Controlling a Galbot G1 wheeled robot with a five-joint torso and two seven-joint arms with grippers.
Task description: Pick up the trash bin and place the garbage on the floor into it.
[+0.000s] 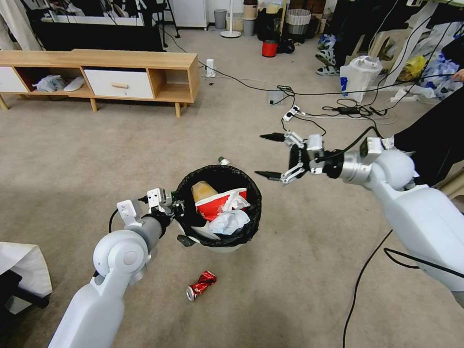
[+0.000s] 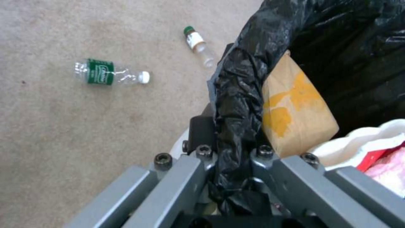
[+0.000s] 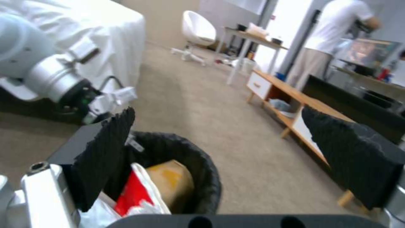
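The trash bin (image 1: 251,212), a white pail lined with a black bag, sits mid-view with a brown cardboard piece (image 1: 203,189), a red-white carton (image 1: 218,207) and white tissue (image 1: 231,222) inside. My left gripper (image 1: 181,217) is shut on its near-left rim; the left wrist view shows the gripper (image 2: 232,142) pinching the bag's folded rim (image 2: 245,79). My right gripper (image 1: 261,154) hangs open just right of the bin, nothing between its pads (image 3: 105,158). A crushed red can (image 1: 201,285) lies on the carpet in front of the bin. Two clear bottles, one green-labelled and one white-labelled, lie on the floor by it.
A low wooden cabinet (image 1: 121,72) stands at the back left. Cables and a power strip (image 1: 309,111) run across the carpet behind the right arm. A white plastic bag (image 1: 360,75) and a red bucket (image 1: 269,48) stand farther back. White cloth (image 1: 24,270) lies at lower left.
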